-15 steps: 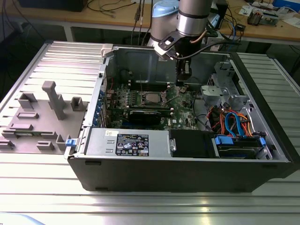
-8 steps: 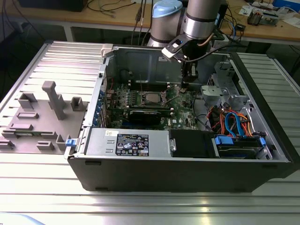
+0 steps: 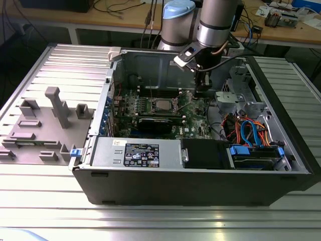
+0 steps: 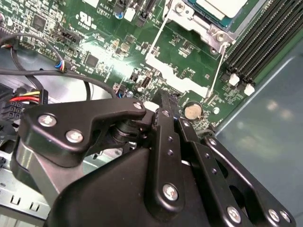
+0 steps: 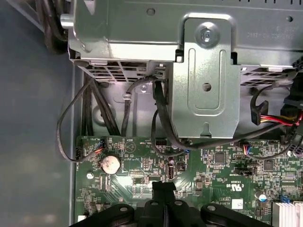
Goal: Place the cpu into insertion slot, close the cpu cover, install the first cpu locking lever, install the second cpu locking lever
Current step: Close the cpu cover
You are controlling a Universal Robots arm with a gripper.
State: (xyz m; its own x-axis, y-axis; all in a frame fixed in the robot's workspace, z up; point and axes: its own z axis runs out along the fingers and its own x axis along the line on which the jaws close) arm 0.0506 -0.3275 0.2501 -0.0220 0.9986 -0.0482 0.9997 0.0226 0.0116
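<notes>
One black gripper (image 5: 163,187) hangs low over the green motherboard (image 5: 215,163). Its two fingers are pressed together and nothing is between them. From across the room it is close to the cpu (image 3: 161,104), just to the exterior view's right of it.

The cpu lies flat in the insertion slot (image 3: 174,106). In the second wrist view a silver frame lies around the cpu. I think that is the cpu cover (image 4: 203,29), and it looks to be down. Thin wire levers (image 4: 215,71) run out from beside the cpu, but I cannot tell if they are hooked in.

What could go wrong? The fingers are very near small parts. A push a bit sideways could knock the round coin battery (image 5: 110,164) near the cpu. It could also snag the black cables (image 5: 71,127) farther from it. A slip off a thin lever could scratch the board.

A black and white label (image 3: 141,154) sits on the grey power box (image 3: 100,150), well away from the cpu. Its words are too small to make out. Tiny white letters are printed on the board too.
</notes>
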